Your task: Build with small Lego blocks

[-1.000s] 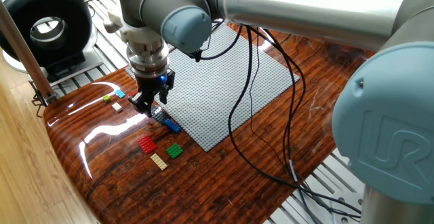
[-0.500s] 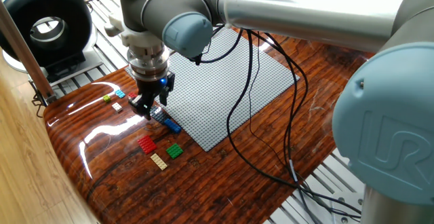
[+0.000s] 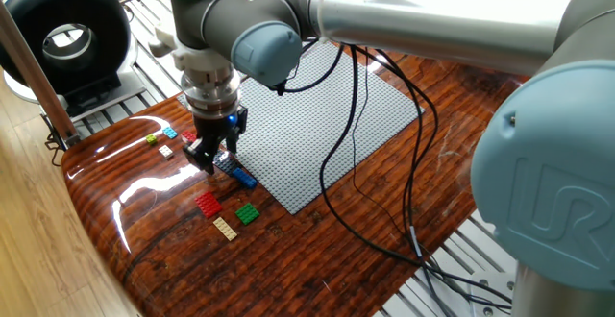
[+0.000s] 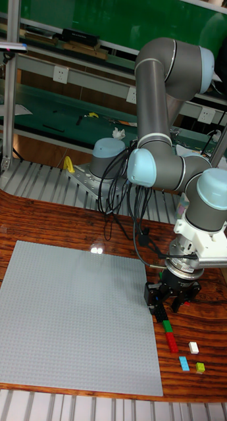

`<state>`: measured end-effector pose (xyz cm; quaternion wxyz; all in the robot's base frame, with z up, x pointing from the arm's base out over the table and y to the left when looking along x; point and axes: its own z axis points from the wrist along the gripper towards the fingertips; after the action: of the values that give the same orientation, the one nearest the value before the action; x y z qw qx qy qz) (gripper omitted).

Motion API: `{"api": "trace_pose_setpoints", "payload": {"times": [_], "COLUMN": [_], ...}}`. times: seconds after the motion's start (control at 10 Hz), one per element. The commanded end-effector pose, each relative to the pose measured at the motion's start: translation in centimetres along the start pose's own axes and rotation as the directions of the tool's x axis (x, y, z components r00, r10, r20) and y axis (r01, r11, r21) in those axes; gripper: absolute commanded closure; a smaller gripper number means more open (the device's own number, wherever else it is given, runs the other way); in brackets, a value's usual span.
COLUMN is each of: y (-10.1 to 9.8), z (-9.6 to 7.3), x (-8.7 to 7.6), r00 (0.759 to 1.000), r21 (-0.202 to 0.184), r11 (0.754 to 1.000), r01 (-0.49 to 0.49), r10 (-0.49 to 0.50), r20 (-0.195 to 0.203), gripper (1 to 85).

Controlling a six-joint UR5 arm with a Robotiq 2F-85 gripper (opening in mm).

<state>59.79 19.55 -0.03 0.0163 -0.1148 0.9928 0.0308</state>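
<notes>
My gripper hangs low over the table's left side, just off the left corner of the grey baseplate. Its fingers look open, with nothing visible between them. The small Lego blocks lie around it. A dark blue block and a blue block sit right beside the fingertips. Red, green and tan blocks lie nearer the front. Light blue, yellow-green and white blocks lie to the left. In the tall view the gripper hovers just above a dark block, next to a green block and a red block.
Black cables hang from the arm across the baseplate and trail over the wooden table. A black ring-shaped device stands at the back left, with a wooden post in front of it. The table's curved edge runs along the left.
</notes>
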Motion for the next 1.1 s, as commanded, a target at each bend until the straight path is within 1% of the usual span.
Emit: {"api": "trace_pose_setpoints", "payload": {"times": [0.0, 0.2, 0.4, 0.5, 0.7, 1.0], "y": [0.4, 0.5, 0.2, 0.3, 0.2, -0.4], "z": [0.3, 0.4, 0.1, -0.2, -0.9, -0.8], "x": [-0.1, -0.4, -0.3, 0.0, 0.4, 0.1], "r00": [1.000, 1.000, 1.000, 1.000, 1.000, 1.000], "r21": [-0.011, -0.008, -0.011, -0.025, -0.001, 0.019], "r11": [1.000, 1.000, 1.000, 1.000, 1.000, 1.000], "r01": [-0.005, -0.008, 0.004, 0.010, 0.014, 0.025], "r10": [0.005, 0.008, -0.004, -0.010, -0.014, -0.025], "r20": [0.009, 0.014, 0.018, 0.015, 0.003, 0.004], "gripper": [27.7, 27.7, 28.0, 28.0, 27.7, 28.7]}}
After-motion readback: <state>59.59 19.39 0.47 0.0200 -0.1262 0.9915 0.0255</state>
